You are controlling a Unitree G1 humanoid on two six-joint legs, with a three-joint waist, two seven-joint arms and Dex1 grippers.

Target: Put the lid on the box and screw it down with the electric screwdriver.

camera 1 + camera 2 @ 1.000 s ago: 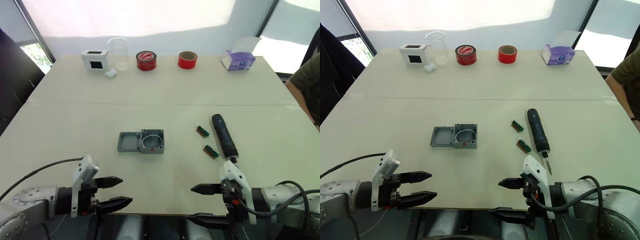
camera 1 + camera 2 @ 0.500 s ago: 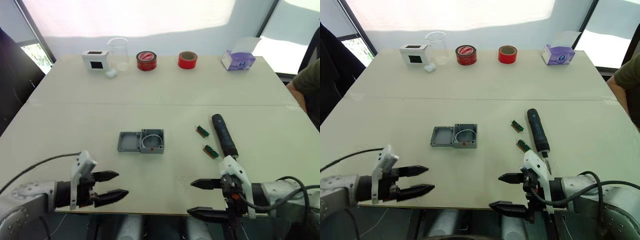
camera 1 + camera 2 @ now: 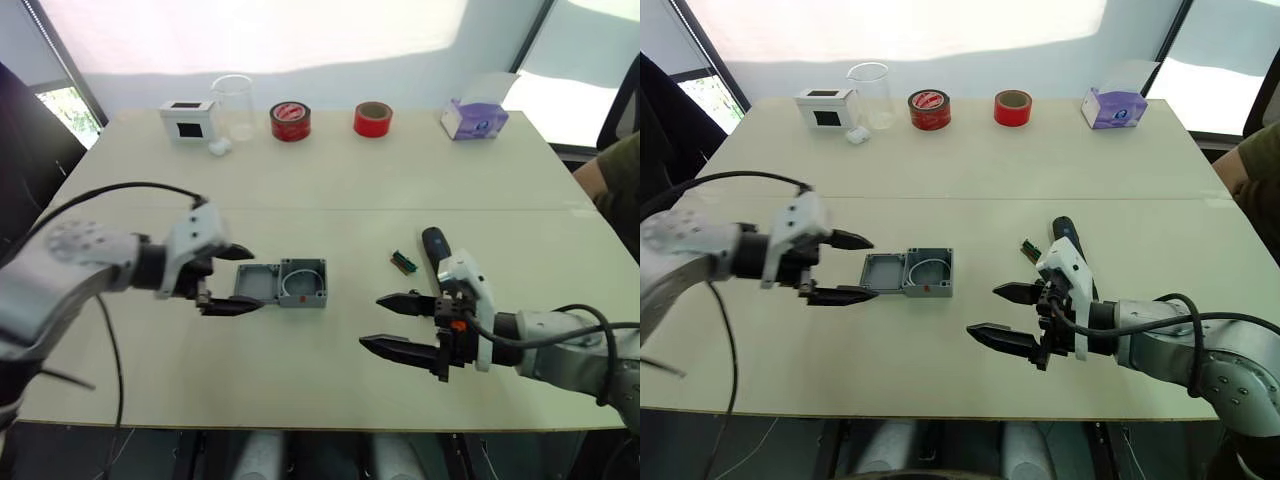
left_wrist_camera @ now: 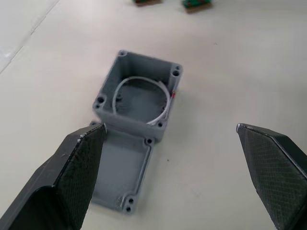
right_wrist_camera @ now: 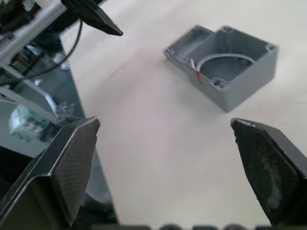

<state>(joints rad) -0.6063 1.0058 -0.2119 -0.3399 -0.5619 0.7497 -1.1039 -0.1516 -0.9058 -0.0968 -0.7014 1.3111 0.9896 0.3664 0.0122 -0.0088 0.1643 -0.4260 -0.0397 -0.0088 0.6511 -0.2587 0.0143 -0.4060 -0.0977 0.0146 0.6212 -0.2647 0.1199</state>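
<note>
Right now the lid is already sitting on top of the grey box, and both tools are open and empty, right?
Not quite. The lid lies flat on the table beside the box, touching its side, and the box is still open on top, as the left wrist view shows. The rest holds: the left tool and right tool are open and empty.

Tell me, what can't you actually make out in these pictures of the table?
- The electric screwdriver: in both eye views the right gripper covers its lower part, bit included.
- The second small green piece: the same gripper hides it in both eye views; the left wrist view shows only part of it.
- Screws: too small to spot near the box or lid.
- The person: cut off by the picture's edge.
</note>
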